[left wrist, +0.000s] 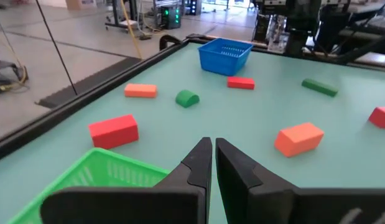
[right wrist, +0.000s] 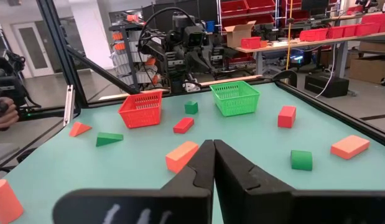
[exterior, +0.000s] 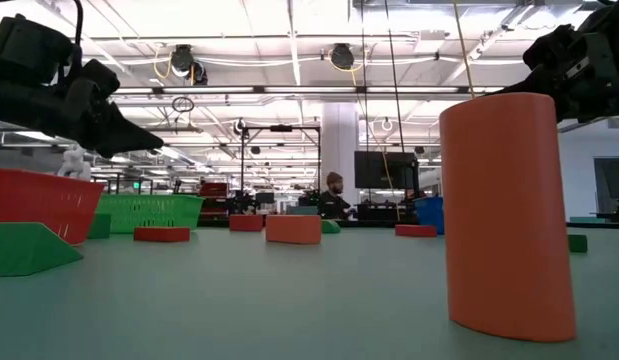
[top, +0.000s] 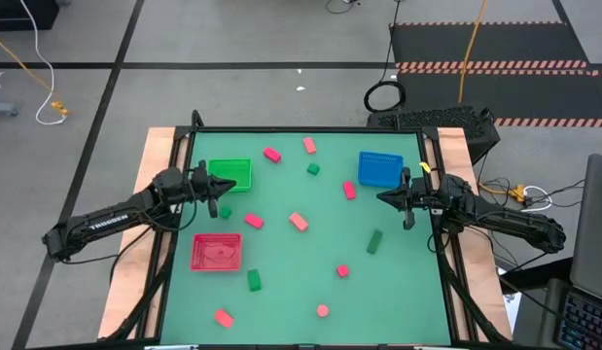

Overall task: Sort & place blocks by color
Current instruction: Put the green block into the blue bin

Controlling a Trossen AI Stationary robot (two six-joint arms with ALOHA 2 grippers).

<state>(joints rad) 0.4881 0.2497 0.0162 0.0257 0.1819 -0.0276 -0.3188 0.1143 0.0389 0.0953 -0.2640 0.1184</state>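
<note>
Red, pink and dark green blocks lie scattered flat on the green mat (top: 281,292). Among them are a pink bar (top: 299,221), a red block (top: 349,191), a green bar (top: 374,241) and a green block (top: 224,211). My left gripper (top: 230,185) hovers shut and empty at the green tray's (top: 230,173) near right corner; in the left wrist view the left gripper (left wrist: 213,152) points past the green tray's rim (left wrist: 99,171). My right gripper (top: 383,197) is shut and empty, just near of the blue tray (top: 379,168); the right gripper (right wrist: 213,152) faces across the table.
A red tray (top: 216,252) sits near the table's left edge, nearer than the green one. A pink round piece (exterior: 509,215) stands upright close to the near edge. Black frame rails border the mat. Blocks lie between the two grippers at the table's middle.
</note>
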